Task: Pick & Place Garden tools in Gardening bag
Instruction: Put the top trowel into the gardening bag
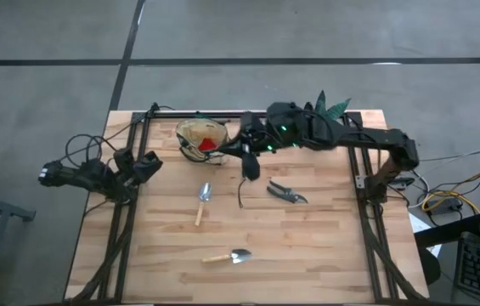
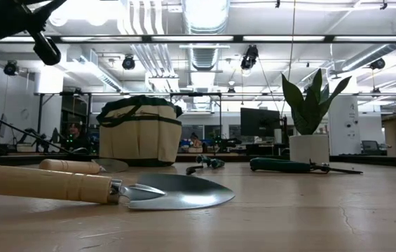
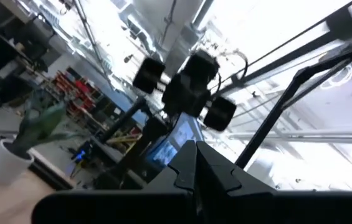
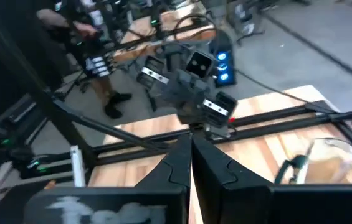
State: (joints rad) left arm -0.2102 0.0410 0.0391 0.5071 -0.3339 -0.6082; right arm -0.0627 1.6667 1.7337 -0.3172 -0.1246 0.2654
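Right pincer, fingers pressed together and empty, poised beside the gardening bag at the bench's far edge, the red piece inside the bag; left pincer, also closed, waits at the left edge. Remaining on the bench: two trowels, pruning shears and another tool mostly hidden under the right arm. The stage appears to lie between placements; the next move calls for opening the fingers and descending over a remaining tool, likely the mostly hidden one or shears.
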